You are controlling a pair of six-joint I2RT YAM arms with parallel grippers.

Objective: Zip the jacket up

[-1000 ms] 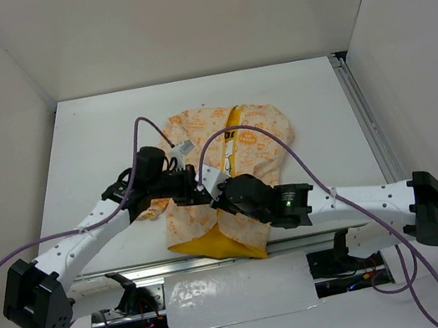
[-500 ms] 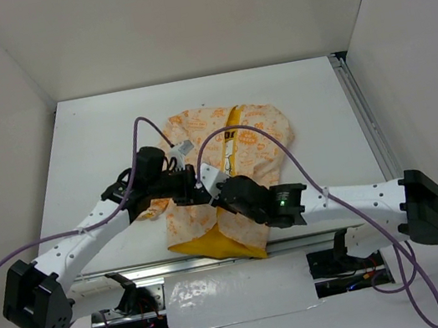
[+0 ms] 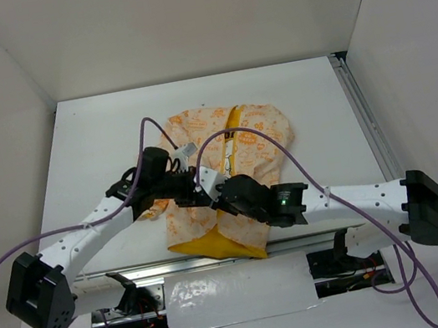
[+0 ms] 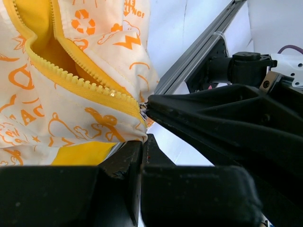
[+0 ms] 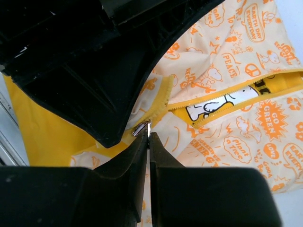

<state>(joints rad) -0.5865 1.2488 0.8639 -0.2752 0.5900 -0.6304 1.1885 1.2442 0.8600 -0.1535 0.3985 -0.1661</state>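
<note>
Jacket [image 3: 261, 135] flat mid-table [image 3: 95, 135], hood far, hem near with yellow lining spilling toward the near edge. Zipper [image 4: 71, 78] gapes in a V, teeth joined only at the hem. Metal pull [image 5: 141, 128] sits there at the tips of the right gripper [image 5: 149, 137], jaws pressed together, apparently pinching it. Left gripper [image 4: 143, 144] clamped narrow on the hem just beside. Over the last second both arms only nudged; the meeting point hasn't travelled. Judgement: grips set, run toward the collar not begun.

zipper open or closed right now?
Open. The zipper's two tooth rows splay apart up the jacket; none look meshed.
</note>
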